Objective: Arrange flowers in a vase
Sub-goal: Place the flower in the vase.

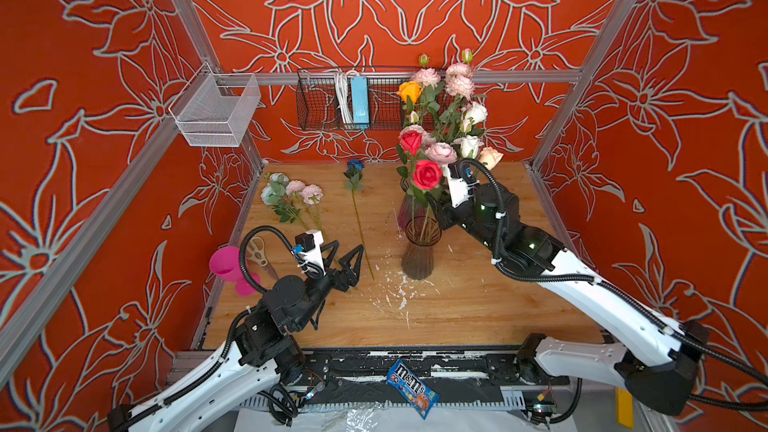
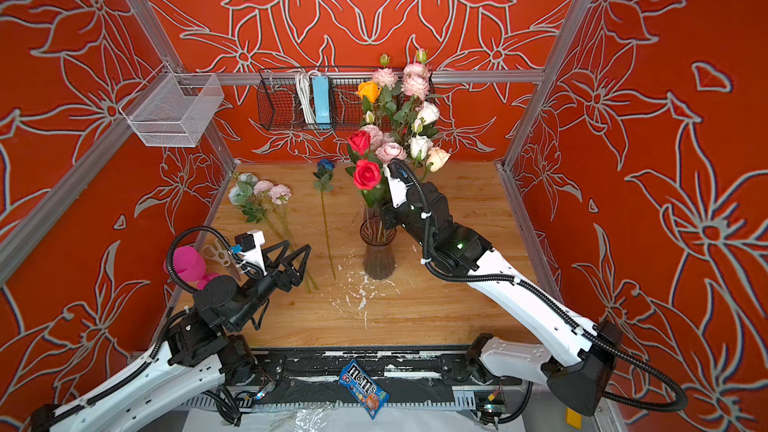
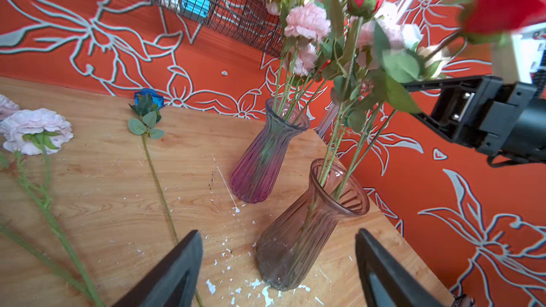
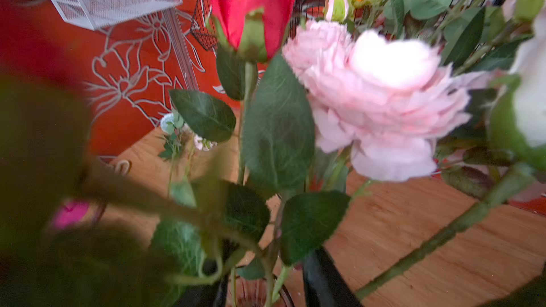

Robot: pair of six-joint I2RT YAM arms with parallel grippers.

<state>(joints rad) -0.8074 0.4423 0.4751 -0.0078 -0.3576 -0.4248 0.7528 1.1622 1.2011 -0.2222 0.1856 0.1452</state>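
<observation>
Two ribbed glass vases stand on the wooden table: a pinkish-brown near vase [image 1: 419,255] [image 3: 298,237] and a purple far vase [image 1: 404,211] [image 3: 260,160]. Both hold flowers: red roses [image 1: 427,174], pink blooms [image 4: 381,98], white ones and an orange rose [image 1: 409,91]. My right gripper [image 4: 266,282] is among the leaves just above the near vase's mouth, jaws apart with green stems between them. A deep blue rose [image 1: 355,166] and a pink and pale bunch [image 1: 291,193] lie flat on the table. My left gripper [image 1: 348,248] hovers open and empty beside the blue rose's stem end.
A pink cup [image 1: 226,263] lies on its side by scissors [image 1: 257,251] at the table's left edge. A black wire basket [image 1: 328,118] and a white mesh basket [image 1: 216,110] hang on the walls. White flakes [image 1: 395,292] litter the table. A candy packet [image 1: 411,388] lies on the front rail.
</observation>
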